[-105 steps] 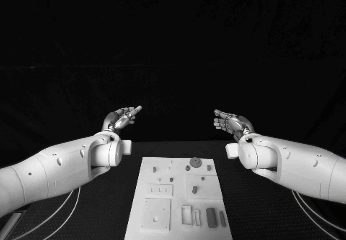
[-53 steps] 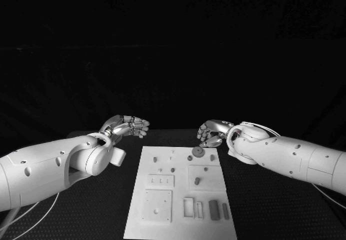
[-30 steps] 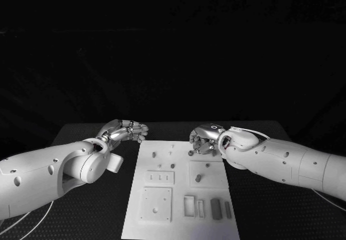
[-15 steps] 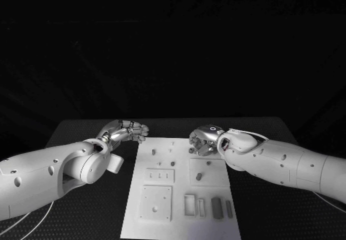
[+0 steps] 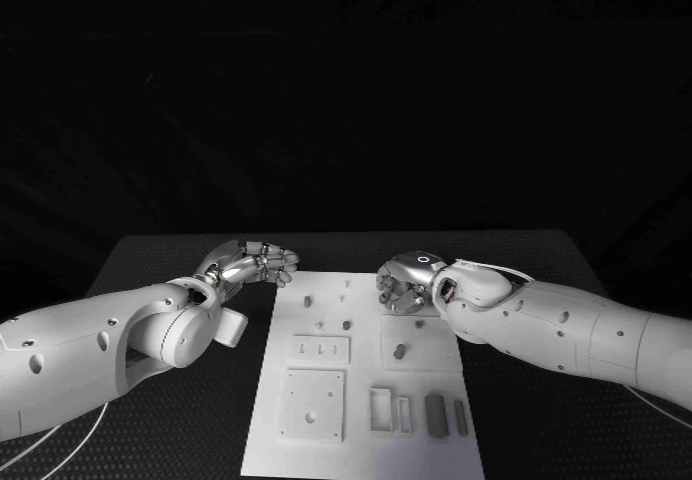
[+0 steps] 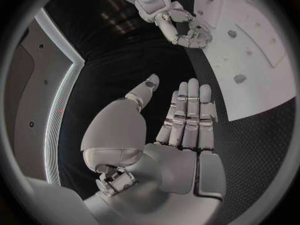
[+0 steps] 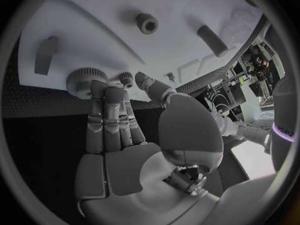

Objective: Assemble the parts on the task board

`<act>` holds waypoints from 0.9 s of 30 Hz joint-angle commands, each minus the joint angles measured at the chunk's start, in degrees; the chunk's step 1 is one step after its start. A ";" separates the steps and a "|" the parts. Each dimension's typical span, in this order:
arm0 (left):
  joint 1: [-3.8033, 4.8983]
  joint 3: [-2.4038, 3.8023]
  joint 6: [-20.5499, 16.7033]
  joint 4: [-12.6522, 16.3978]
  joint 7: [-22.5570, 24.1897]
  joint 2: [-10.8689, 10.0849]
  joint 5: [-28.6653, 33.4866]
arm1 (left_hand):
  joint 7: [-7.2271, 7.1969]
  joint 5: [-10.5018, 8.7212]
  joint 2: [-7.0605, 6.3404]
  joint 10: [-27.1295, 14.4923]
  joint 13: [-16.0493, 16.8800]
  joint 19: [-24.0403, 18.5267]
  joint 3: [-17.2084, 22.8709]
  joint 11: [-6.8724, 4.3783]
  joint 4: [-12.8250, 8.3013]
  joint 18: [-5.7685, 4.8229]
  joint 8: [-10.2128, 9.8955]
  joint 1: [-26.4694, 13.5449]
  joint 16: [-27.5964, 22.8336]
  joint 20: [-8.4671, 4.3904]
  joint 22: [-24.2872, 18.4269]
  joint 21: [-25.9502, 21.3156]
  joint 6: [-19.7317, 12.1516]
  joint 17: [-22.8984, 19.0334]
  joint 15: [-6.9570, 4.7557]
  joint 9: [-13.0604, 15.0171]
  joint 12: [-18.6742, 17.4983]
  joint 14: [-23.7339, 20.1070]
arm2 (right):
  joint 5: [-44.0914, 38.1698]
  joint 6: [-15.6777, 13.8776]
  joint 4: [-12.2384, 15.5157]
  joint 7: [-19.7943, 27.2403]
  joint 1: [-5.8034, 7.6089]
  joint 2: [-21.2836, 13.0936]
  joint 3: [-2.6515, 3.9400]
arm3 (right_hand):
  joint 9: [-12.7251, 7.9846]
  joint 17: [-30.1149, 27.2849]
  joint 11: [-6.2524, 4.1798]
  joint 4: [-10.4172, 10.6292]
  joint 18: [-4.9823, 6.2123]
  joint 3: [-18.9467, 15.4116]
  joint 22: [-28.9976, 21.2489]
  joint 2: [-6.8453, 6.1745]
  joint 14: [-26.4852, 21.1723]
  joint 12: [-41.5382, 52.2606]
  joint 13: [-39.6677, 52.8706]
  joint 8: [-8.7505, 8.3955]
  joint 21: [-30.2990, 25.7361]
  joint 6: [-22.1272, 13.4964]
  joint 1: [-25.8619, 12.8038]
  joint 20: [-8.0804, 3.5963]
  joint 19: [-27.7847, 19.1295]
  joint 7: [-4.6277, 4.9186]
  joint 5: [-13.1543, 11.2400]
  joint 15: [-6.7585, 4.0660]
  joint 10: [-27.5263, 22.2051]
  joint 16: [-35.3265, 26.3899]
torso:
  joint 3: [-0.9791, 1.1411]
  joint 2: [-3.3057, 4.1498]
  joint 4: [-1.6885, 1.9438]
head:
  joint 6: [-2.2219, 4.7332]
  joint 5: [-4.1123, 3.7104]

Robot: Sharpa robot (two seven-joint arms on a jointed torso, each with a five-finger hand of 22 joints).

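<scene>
Hovering right over the far right corner of the task board (image 5: 361, 400), the right hand (image 5: 408, 283), fingers reaching down toward a round toothed part (image 7: 83, 80) sitting on the board there, looking like a gear. Fingertips (image 7: 98, 88) lying straight alongside each other and touching its rim or just beside it, hard to say which; not wrapping round it, thumb apart on the other side of a smaller knob (image 7: 127, 78), so probably holding nothing yet. Gear lying directly past the fingertips, flat, axis pointing up out of the board, so guessing the coming move needs fingers closing round the rim. Clearly the nearer hand here. Left hand (image 5: 248, 264) hanging off the board's far left corner, over the table (image 5: 144, 270), fingers straight and together, thumb apart, gripping nothing, well apart from the gear. Being blocked in the head view: the gear itself, under the right hand. Other pegs and slots on the board too small to call.
</scene>
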 commanded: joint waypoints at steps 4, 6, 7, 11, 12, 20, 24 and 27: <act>0.07 0.05 1.03 0.12 0.46 0.17 -0.15 | -0.07 -0.26 -0.15 -0.48 -0.03 -0.45 0.11 -0.07 -0.11 0.79 -0.27 -0.39 -0.39 0.06 1.14 0.32 -0.38 0.12 0.06 0.06 -0.38 0.21 | -1.11 0.25 -0.33 -0.29 -0.09 0.49 -0.13 | 0.09 0.15 -0.30 0.28 1.54 0.55 0.81 -0.25 -0.31 -0.11 -0.01 -0.13 0.55 0.58 0.03 -0.34 0.01 0.06 -0.31 -0.06 0.45 0.50 | -0.01 0.43 0.05 | -0.03 0.03; 0.07 0.05 1.01 0.08 0.53 0.27 -0.06 | -0.07 -0.26 -0.13 -0.48 -0.03 -0.46 0.12 -0.07 -0.10 0.79 -0.26 -0.43 -0.40 0.06 1.14 0.33 -0.38 0.13 0.06 0.06 -0.39 0.21 | -1.22 0.06 -0.43 -0.43 -0.14 0.59 -0.27 | 0.11 0.18 -0.32 0.38 1.54 0.62 0.88 -0.17 -0.36 -0.10 0.00 -0.11 0.63 0.64 -0.04 -0.36 0.02 0.05 -0.31 -0.09 0.51 0.63 | -0.02 0.53 0.06 | 0.02 0.00; 0.07 0.05 1.03 0.04 0.56 0.36 -0.02 | -0.07 -0.26 -0.09 -0.48 -0.02 -0.46 0.14 -0.08 -0.07 0.79 -0.26 -0.47 -0.41 0.06 1.14 0.34 -0.38 0.15 0.06 0.07 -0.40 0.21 | -1.44 0.15 -0.42 -0.55 -0.16 0.53 -0.33 | 0.11 0.18 -0.33 0.41 1.54 0.64 0.90 -0.15 -0.37 -0.10 0.00 -0.11 0.65 0.64 -0.05 -0.36 0.02 0.05 -0.31 -0.09 0.53 0.67 | -0.04 0.54 0.07 | -0.04 -0.02; 0.07 0.05 1.21 -0.10 0.53 0.43 0.11 | -0.07 -0.26 -0.06 -0.47 -0.02 -0.47 0.16 -0.09 -0.07 0.79 -0.27 -0.49 -0.42 0.06 1.13 0.34 -0.38 0.16 0.06 0.07 -0.41 0.21 | -2.01 0.89 -0.81 -1.09 -0.20 0.59 -0.52 | 0.15 0.26 -0.49 0.45 1.54 0.87 1.02 0.06 -0.36 0.12 0.16 -0.02 0.87 0.82 0.11 -0.46 0.12 -0.01 -0.33 -0.25 1.01 0.96 | -0.09 0.75 0.25 | -0.11 -0.21; 0.07 0.05 1.29 -0.13 0.47 0.43 0.12 | -0.07 -0.26 -0.06 -0.47 -0.02 -0.47 0.16 -0.09 -0.07 0.79 -0.27 -0.49 -0.42 0.06 1.13 0.34 -0.38 0.16 0.06 0.07 -0.41 0.21 | -1.96 1.04 -0.95 -1.20 -0.21 0.58 -0.56 | 0.16 0.27 -0.51 0.45 1.54 0.90 1.04 0.07 -0.36 0.13 0.17 -0.01 0.90 0.84 0.11 -0.47 0.14 -0.02 -0.33 -0.26 1.04 0.99 | -0.10 0.78 0.28 | -0.14 -0.22; 0.07 0.06 1.29 -0.27 0.43 0.25 0.16 | -0.02 -0.26 0.03 -0.47 0.01 -0.25 0.28 -0.10 -0.02 0.88 -0.31 -0.72 -0.30 -0.04 1.15 0.56 -0.45 0.38 -0.07 0.11 -0.51 0.54 | -2.85 0.84 -0.58 -1.37 -0.40 0.62 -0.70 | 0.57 0.45 -1.44 0.09 1.54 1.62 1.35 0.34 -0.85 1.10 1.29 0.82 2.23 2.47 0.68 -0.98 0.71 -0.24 -0.34 -1.19 3.16 1.71 | -0.05 0.87 0.11 | -0.30 0.00; 0.07 0.06 1.36 -0.24 0.43 0.28 0.16 | -0.03 -0.26 0.02 -0.46 0.02 -0.24 0.29 -0.11 -0.02 0.88 -0.31 -0.73 -0.30 -0.05 1.15 0.58 -0.44 0.40 -0.08 0.12 -0.51 0.55 | -3.01 0.40 -0.53 -1.33 -0.41 0.67 -0.70 | 1.04 0.57 -2.05 -0.16 1.54 2.26 1.35 0.76 -0.77 1.87 2.43 1.56 3.12 3.88 0.97 -1.21 0.81 -0.85 -0.42 -1.76 4.77 2.36 | -0.04 0.90 0.18 | -0.36 -0.11; 0.07 0.06 1.36 -0.26 0.41 0.33 0.16 | -0.03 -0.26 0.03 -0.46 0.02 -0.24 0.30 -0.12 -0.02 0.88 -0.30 -0.75 -0.30 -0.05 1.15 0.59 -0.44 0.41 -0.08 0.12 -0.52 0.56 | -3.58 -0.16 -0.50 -1.57 -0.41 0.68 -0.70 | 1.64 0.75 -2.75 0.05 1.54 2.73 1.37 1.04 -0.70 2.78 3.52 2.44 3.96 5.43 0.80 -1.45 1.08 -1.57 -0.49 -2.45 6.50 2.94 | -0.05 0.94 0.19 | -0.37 -0.07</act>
